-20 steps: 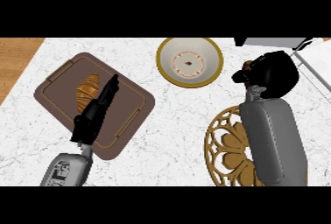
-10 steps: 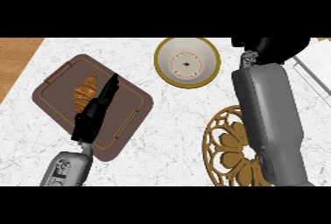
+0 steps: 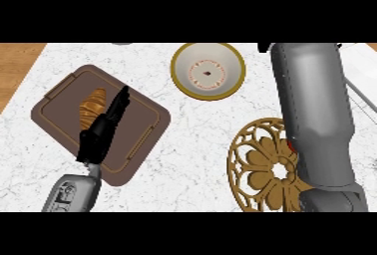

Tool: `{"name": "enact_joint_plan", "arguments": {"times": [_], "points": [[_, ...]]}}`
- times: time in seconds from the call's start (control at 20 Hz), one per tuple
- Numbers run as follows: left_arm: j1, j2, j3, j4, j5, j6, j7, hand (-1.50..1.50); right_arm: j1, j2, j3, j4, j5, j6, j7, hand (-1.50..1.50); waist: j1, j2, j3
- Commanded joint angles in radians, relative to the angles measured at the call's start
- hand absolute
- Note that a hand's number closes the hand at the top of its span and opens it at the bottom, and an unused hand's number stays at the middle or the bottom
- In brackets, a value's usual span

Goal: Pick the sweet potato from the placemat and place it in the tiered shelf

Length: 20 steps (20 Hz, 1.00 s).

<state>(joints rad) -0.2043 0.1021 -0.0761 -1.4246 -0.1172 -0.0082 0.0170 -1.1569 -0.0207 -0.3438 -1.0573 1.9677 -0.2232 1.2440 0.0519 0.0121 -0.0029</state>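
Observation:
The round gold openwork placemat (image 3: 258, 169) lies at the lower right, and my right forearm (image 3: 313, 114) crosses over its right side. No sweet potato shows anywhere. The forearm runs up to the picture's top, and my right hand (image 3: 265, 47) is out of view. A pale edge and thin rods of the tiered shelf (image 3: 358, 94) show at the far right. My left hand (image 3: 103, 132) rests open over the brown tray, fingers straight.
A brown tray (image 3: 143, 129) at the left holds a croissant (image 3: 92, 107) just beside my left hand. A yellow-rimmed plate (image 3: 208, 71) stands at the top centre. The wooden counter edge (image 3: 15, 64) borders the marble top at the upper left.
My right arm has stretched up and away from me, carrying the hand from above the placemat past the top edge. The left hand has not moved.

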Motion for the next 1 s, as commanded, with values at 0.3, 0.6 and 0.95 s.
{"name": "enact_joint_plan", "arguments": {"times": [0.3, 0.6, 0.95], "points": [[0.021, -0.03, -0.009, -0.004, -0.016, 0.033, 0.006, 0.0, -0.149, -0.076, -0.136, 0.099, 0.161, 0.023, 0.185, 1.5, -0.021, -0.002, 0.002], [-0.005, -0.033, -0.005, -0.005, -0.022, 0.039, 0.026, 0.0, -0.184, -0.098, -0.175, 0.118, 0.25, 0.043, 0.174, 1.5, -0.029, -0.004, 0.002], [0.013, -0.008, 0.007, -0.024, -0.022, 0.024, 0.006, 0.0, -0.169, -0.155, -0.229, 0.164, 0.279, 0.023, 0.1, 1.5, -0.031, -0.006, 0.003]]}}
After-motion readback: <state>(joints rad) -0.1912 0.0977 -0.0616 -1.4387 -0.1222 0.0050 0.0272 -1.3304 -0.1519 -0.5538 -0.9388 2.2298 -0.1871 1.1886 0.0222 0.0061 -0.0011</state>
